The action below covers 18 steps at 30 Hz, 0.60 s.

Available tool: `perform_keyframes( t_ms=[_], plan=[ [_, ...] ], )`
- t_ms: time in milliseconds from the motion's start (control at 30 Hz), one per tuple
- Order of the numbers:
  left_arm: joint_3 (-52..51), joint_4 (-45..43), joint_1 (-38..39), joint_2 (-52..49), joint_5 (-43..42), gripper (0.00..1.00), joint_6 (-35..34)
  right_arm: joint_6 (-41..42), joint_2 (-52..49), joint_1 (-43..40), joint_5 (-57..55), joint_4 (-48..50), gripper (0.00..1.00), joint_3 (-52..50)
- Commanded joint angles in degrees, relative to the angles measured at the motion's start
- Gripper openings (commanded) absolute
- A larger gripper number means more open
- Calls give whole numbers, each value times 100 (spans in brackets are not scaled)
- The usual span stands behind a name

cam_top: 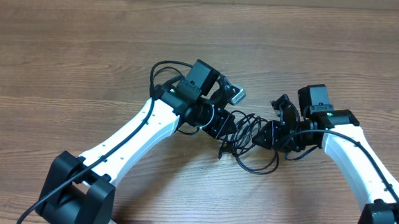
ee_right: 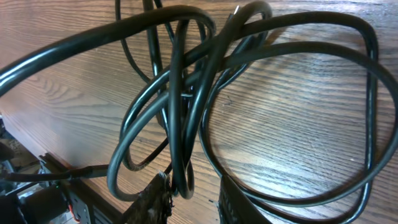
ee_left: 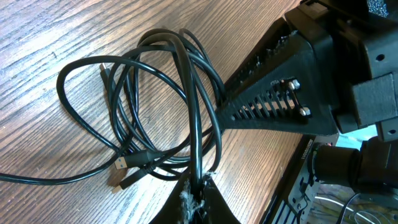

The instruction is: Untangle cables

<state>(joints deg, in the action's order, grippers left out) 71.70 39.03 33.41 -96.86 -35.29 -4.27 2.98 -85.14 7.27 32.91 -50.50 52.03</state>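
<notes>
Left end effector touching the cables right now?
Touching. Left wrist view: the left end effector pinches strands of the cables between its fingertips at bottom centre.

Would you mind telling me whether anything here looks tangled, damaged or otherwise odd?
The cables lie in one knot of crossed loops between the arms. At the left claw, which pinches a cord, whitish frayed material shows on a fingertip; it looks worn.

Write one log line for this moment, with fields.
left gripper: shut on cables | right gripper: open, cable loop between jaws | cables: tangled, on wooden table
</notes>
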Motion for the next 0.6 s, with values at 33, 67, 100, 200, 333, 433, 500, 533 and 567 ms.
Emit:
perform_keyframes(
  t_ms=[33, 67, 100, 200, 333, 433, 500, 533, 567],
  plan=[
    [-31, -20, 39, 118, -11, 4, -4, -116, -7, 17, 321, 24, 25, 20],
    [-28, 4, 39, 118, -11, 4, -4, -129, -7, 17, 323, 0, 27, 81],
    [-31, 28, 39, 118, -11, 4, -4, -127, -4, 13, 323, -87, 27, 197],
    [-31, 26, 39, 118, -9, 4, -2, -129, -7, 13, 317, -350, 28, 278],
    [-31, 24, 39, 118, -9, 4, -2, -125, -7, 13, 15, -592, 31, 273],
    [-31, 22, 39, 118, -11, 4, -4, -114, -7, 13, -179, -584, 32, 269],
    [-31, 22, 39, 118, -9, 4, -4, -59, -7, 13, -293, -564, 32, 267],
    [-31, 22, 39, 118, -9, 4, -4, -59, -7, 13, -293, -551, 32, 267],
    [-31, 22, 39, 118, -9, 4, -2, -59, -7, 13, -293, -546, 32, 267]
  ],
)
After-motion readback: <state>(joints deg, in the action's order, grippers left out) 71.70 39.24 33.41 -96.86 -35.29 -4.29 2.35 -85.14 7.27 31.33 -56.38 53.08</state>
